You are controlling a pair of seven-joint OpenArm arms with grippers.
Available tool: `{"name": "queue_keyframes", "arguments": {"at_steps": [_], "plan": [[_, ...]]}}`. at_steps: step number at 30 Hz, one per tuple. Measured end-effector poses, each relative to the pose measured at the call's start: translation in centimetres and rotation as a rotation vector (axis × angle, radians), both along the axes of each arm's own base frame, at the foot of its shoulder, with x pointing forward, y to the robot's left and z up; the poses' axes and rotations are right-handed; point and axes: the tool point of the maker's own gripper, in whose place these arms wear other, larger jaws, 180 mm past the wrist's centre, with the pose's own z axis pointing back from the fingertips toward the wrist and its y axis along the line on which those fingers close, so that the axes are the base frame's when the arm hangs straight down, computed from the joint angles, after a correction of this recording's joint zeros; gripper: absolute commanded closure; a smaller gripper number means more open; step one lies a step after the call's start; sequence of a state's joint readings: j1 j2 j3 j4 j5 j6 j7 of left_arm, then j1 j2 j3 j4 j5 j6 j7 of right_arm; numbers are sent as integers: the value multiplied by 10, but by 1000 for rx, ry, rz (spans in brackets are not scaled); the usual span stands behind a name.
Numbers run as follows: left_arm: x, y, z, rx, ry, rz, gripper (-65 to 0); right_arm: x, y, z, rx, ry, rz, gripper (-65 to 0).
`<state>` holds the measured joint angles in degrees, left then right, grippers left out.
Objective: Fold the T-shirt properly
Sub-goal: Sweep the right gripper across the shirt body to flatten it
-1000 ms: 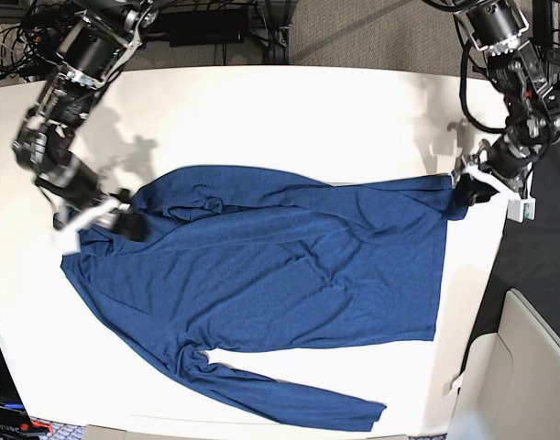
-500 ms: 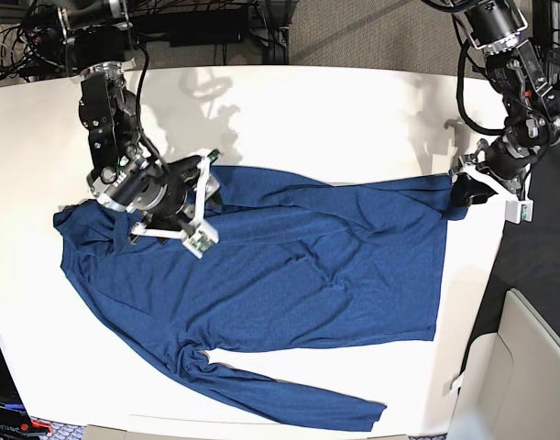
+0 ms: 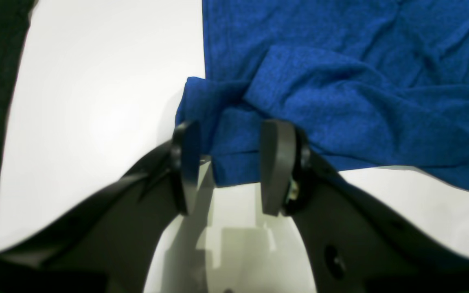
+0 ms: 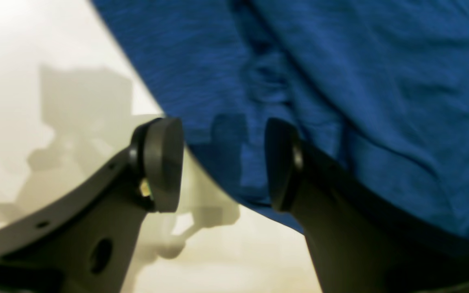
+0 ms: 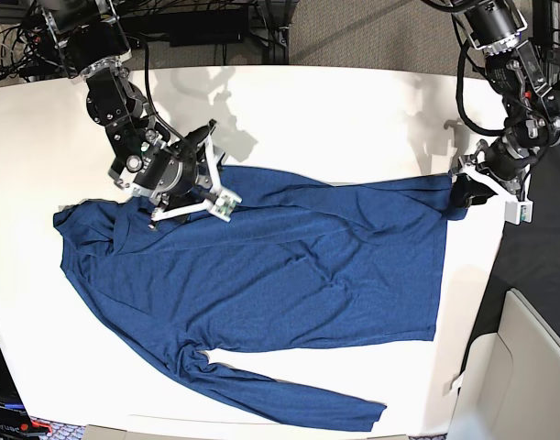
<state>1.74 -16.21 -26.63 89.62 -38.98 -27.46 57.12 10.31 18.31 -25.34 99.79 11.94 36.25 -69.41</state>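
T-shirt spread flat on white counter, one sleeve trailing along near edge. Left pincer at shirt's far hem corner, bunched fabric between fingers; fingers set apart, firm clamp cannot tell. Right pincer spread apart, hovering over shirt's upper edge near shoulder, nothing held; cloth directly beneath and beyond it, bare counter to one side.

White table; black cables
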Motion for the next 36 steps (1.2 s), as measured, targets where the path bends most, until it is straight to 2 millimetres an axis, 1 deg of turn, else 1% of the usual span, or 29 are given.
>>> {"name": "queue_keyframes", "arguments": {"at_steps": [3, 5, 8, 12, 13, 14, 17, 19, 20, 23, 25, 26, 29, 30, 34, 36], "plan": [[0, 0, 0, -1, 0, 0, -238, -5, -1, -10, -14, 30, 6, -321], [0, 0, 0, 0, -1, 0, -238, -4, -3, -15, -12, 48, -2, -321], [-1, 0, -1, -1, 2, 0, -237, 5, -4, -19, 4, 66, -19, -320], [0, 0, 0, 0, 1, 0, -237, 14, -4, -19, 16, 66, -29, -312], [0, 0, 0, 0, 1, 0, -237, 15, -4, -19, 17, 67, -29, -294], [0, 0, 0, -1, 1, 0, -236, 16, -4, -19, 17, 66, -30, -260], [0, 0, 0, 0, 0, 0, -235, 16, -2, -19, 19, 66, -27, -114], [-1, 0, -1, 0, 2, 2, -220, 16, -1, -18, 17, 64, -24, -20], [-1, 0, -1, -1, 1, 2, -212, 17, -2, -18, 13, 63, -21, 0], [-1, 0, -1, -1, 2, 2, -205, 24, -8, -14, -12, 48, -33, -6], [-1, 1, 0, -1, 0, 3, -204, 29, -15, -7, -49, 17, -35, -6], [-1, 0, 0, -1, 0, 3, -202, 33, -15, 1, -32, -3, -42, -6], [-1, 1, 0, -1, -1, 3, -202, 52, -9, 31, 64, -96, -93, -6], [-1, 1, 0, 0, -1, 3, -202, 57, -7, 40, 81, -120, -75, -6], [-1, 1, 0, -2, -1, 5, -202, 75, 0, 61, 137, -168, -102, -6], [-1, 1, 0, -3, -2, 5, -202, 88, 11, 72, 177, -193, -104, -6]]}}
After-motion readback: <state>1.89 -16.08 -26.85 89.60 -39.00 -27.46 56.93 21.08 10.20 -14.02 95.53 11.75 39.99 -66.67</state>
